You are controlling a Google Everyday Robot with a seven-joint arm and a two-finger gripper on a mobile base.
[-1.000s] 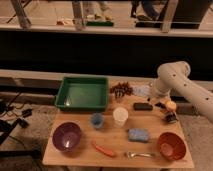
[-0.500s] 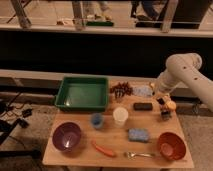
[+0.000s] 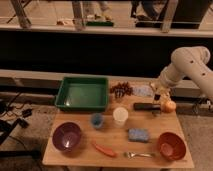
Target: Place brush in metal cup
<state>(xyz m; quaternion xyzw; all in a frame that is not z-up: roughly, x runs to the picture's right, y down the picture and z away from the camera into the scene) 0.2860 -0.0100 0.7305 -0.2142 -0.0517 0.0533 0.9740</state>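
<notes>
My gripper point(image 3: 159, 96) hangs over the table's right back part, high above the right end of a black rectangular block point(image 3: 144, 106) and left of a small orange ball point(image 3: 170, 106). I cannot make out the slim dark brush; it may be hidden at the gripper. A pale cup point(image 3: 120, 116), the likeliest metal cup, stands upright at the table's middle, left of and nearer than the gripper.
A green tray point(image 3: 82, 93) stands at the back left, with grapes point(image 3: 121, 90) and a clear bag point(image 3: 142, 91) beside it. A purple bowl point(image 3: 66, 136), small blue cup point(image 3: 97, 120), red carrot-like piece point(image 3: 104, 149), fork point(image 3: 139, 154), blue sponge point(image 3: 138, 134) and orange bowl point(image 3: 171, 145) lie nearer.
The arm has risen almost straight up; the gripper is still above the block's right end. The things on the table have not moved.
</notes>
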